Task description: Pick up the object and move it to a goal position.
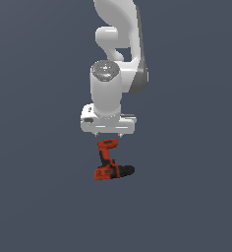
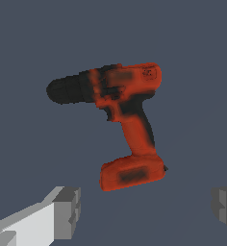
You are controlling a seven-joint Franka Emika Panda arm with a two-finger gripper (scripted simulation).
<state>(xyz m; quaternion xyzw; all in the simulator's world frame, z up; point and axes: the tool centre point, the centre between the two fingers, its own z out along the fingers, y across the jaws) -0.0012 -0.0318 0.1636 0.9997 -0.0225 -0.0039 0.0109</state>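
The object, a small red-orange drill [image 1: 108, 171] with a black nose, lies on its side on the dark grey floor. Its nose points to the exterior view's right and its handle runs toward the robot's base. My gripper [image 1: 109, 134] hangs just above the foot of the handle, open, with nothing between its fingers. In the wrist view the whole drill [image 2: 132, 125] shows beyond the two grey fingertips [image 2: 67, 211], which stand wide apart and do not touch it. The gripper [image 2: 146, 211] midpoint lies a little off the foot of the handle.
A plain dark grey floor [image 1: 39, 197] stretches all around the drill. The white arm [image 1: 115, 59] rises straight above the hand.
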